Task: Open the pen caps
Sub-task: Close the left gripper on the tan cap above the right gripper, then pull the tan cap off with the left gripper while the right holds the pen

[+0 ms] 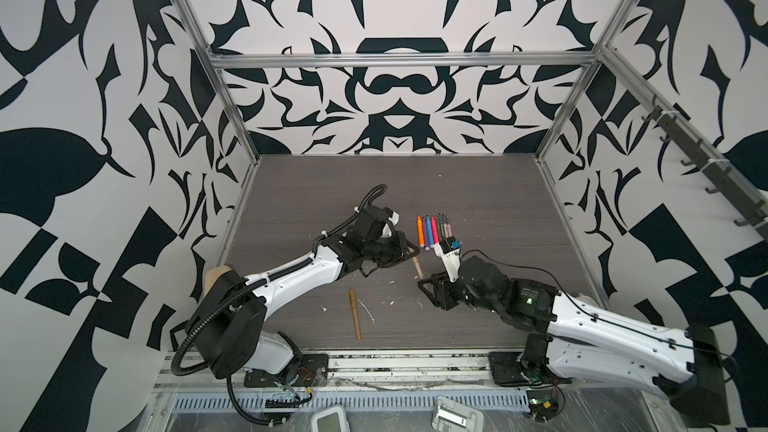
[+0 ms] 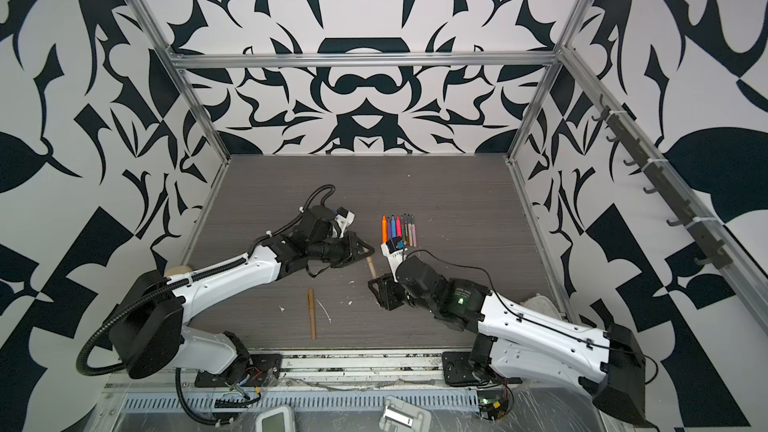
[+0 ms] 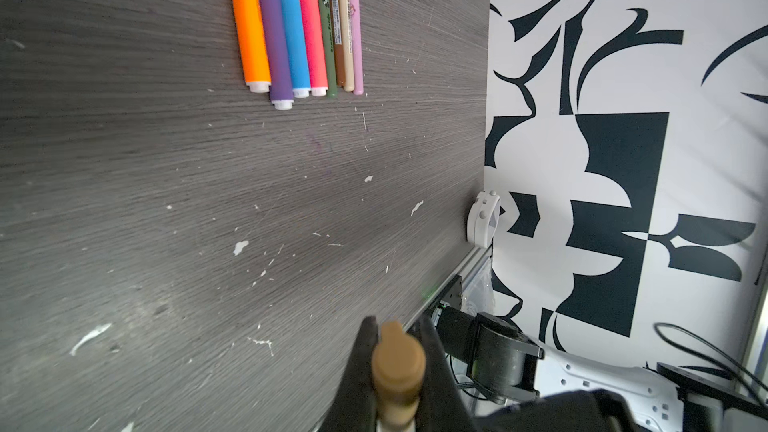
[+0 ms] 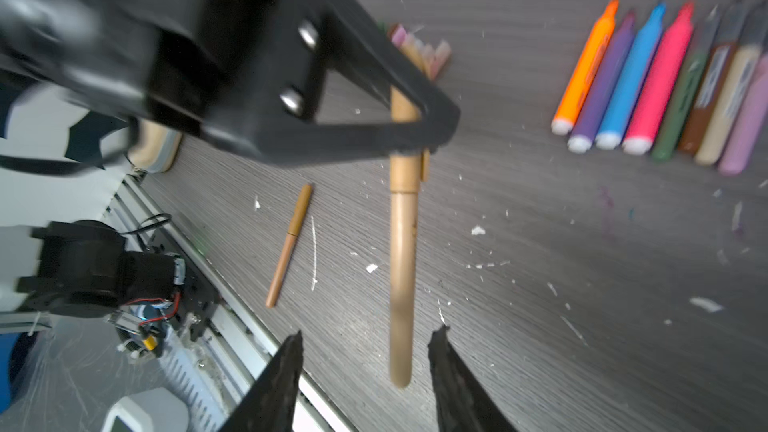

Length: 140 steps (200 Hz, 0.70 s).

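A robotics lab cell: aluminium frame (image 1: 399, 61), patterned wall panels (image 1: 399, 6), bench-mounted robot arms (image 1: 291, 274).

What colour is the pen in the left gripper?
The pen is tan, shown best in the right wrist view, clamped by the left gripper.

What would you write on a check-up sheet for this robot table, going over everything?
Surface: grey wood-look table, scratched, purple ink smudge.
Job's things: eight uncapped pens in a row; tan pen held, capped; second tan pen lying capped; loose caps piled.
Clutter: white flecks.
Claws: left claw shut on tan pen's cap; right claw open around its barrel, not touching.
Cables: black hose on left arm; thin wire on right arm.
Surroundings: patterned walls, metal frame.
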{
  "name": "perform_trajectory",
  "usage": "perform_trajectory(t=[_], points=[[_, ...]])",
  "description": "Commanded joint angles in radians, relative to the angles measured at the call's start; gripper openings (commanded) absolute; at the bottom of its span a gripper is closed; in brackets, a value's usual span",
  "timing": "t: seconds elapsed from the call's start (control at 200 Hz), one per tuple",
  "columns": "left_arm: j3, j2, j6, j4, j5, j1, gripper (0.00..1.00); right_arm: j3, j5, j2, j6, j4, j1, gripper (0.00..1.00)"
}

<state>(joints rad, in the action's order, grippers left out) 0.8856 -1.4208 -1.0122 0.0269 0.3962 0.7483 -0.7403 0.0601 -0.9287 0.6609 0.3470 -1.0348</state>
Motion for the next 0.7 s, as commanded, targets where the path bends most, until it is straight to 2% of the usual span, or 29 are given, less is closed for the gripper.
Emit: perform_trajectory(t=[0.0, 0.115, 0.19, 0.3, 0.465, 0.605, 0.695], points=[[-0.005, 0.054, 0.038, 0.003, 0.039, -0.028, 0.00, -0.117, 0.032, -0.013, -0.047, 0.107, 0.039, 0.53], [-0.017, 0.082, 0.099, 0.027, 0.059, -0.030, 0.00, -0.156, 0.032, -0.056, -0.010, 0.104, 0.113, 0.51], [-0.008, 0.099, 0.130, 0.047, 0.097, -0.032, 0.00, -0.150, -0.005, -0.084, 0.056, 0.031, 0.176, 0.50], [0.046, 0.121, 0.200, 0.180, 0.092, -0.032, 0.00, -0.101, -0.062, -0.106, 0.173, -0.115, 0.247, 0.50], [0.144, 0.116, 0.342, 0.383, 0.018, -0.038, 0.00, 0.045, -0.049, -0.059, 0.322, -0.262, 0.265, 0.51], [0.158, 0.111, 0.379, 0.416, 0.012, -0.082, 0.00, 0.143, -0.041, 0.002, 0.402, -0.223, 0.264, 0.50], [0.136, 0.111, 0.383, 0.406, 0.041, -0.130, 0.00, 0.153, -0.109, 0.006, 0.400, -0.181, 0.265, 0.45]])
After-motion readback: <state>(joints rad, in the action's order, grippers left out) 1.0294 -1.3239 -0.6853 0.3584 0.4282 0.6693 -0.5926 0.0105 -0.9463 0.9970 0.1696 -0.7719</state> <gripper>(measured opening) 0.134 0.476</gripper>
